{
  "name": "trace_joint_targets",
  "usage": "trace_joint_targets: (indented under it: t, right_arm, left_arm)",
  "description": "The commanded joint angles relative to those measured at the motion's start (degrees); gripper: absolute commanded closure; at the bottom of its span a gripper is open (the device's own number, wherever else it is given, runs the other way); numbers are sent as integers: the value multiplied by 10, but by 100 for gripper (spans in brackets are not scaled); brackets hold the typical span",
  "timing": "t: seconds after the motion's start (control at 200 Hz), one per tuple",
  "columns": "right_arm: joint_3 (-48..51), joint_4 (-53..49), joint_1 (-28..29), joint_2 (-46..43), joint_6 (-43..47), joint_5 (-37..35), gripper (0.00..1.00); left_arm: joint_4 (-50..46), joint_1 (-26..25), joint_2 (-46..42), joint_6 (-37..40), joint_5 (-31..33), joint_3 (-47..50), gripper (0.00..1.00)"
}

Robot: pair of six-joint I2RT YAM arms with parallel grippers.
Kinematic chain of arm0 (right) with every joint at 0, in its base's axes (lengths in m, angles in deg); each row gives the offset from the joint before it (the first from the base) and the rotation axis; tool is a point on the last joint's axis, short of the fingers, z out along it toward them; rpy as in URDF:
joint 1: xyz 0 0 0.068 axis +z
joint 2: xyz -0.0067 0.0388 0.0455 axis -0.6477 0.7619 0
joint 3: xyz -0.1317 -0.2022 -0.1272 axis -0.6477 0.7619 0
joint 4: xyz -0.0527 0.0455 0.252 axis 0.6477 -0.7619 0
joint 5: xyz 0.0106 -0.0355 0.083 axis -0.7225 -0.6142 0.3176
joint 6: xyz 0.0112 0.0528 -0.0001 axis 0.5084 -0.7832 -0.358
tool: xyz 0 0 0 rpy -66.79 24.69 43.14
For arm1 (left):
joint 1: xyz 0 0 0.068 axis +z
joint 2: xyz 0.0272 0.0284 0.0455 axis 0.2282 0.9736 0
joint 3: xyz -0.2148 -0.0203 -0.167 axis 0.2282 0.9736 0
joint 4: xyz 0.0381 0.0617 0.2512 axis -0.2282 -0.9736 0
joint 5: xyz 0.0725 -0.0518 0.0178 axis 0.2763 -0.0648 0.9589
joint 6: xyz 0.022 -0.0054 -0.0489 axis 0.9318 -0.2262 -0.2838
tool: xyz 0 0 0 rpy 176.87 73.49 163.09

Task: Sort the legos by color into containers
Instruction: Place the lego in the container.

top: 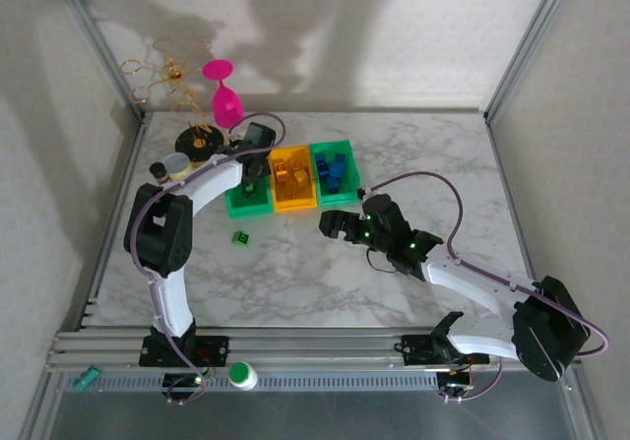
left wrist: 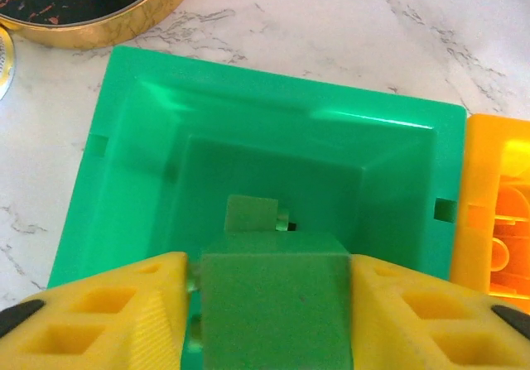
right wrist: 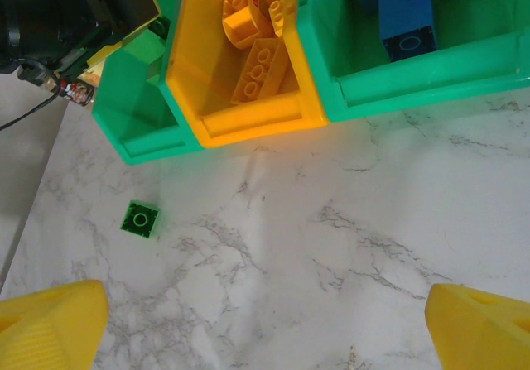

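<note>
Left hand [left wrist: 273,308] points down over the left green bin [left wrist: 132,138], just left of the orange bin [left wrist: 497,204]. One green brick [left wrist: 273,287] sits between its fingers, close to both pads; clamped or slack, cannot tell. A second green brick [left wrist: 251,214] lies on that bin's floor.

Right hand [right wrist: 265,329] is spread wide and empty, well above the tabletop [right wrist: 331,246] in front of the orange bin.

Bins: three.
- Orange bin holds orange bricks [right wrist: 257,68], seemingly three or more.
- Right green bin [right wrist: 414,88] holds blue bricks [right wrist: 406,22].

One loose green brick [right wrist: 140,219] lies front-left of the orange bin.
</note>
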Motion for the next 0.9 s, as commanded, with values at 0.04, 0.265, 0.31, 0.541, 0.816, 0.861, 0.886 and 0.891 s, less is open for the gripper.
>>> trace_joint_targets:
  t: [0.04,0.265,0.31,0.541,0.816,0.861,0.886,0.891]
  right_arm:
    - [-14,-8,5,-3,10,-20,1]
    - [-13,-12,6,-6,12,-18,1]
    - [-16,-12,8,0,16,-16,1]
    - [-47,-31,51,43,31,-39,1]
    - [-36,-10,95,70,14,-38,1]
    - [-34,-6,99,74,11,-40,1]
    - [-32,-4,100,76,9,-41,1]
    - [-32,-3,100,77,8,-41,1]
  left_arm:
    - [-16,3,18,16,10,-36,42]
    - [-9,2,-64,8,-4,-6,38]
    - [-12,3,-88,5,0,7,37]
    - [-10,-1,-237,-39,-10,158,35]
    - [-19,-13,-389,-116,-13,355,27]
    - [-2,-15,-397,-118,-26,381,25]
    - [6,-15,-398,-118,-34,394,24]
    - [8,-16,-397,-118,-35,396,23]
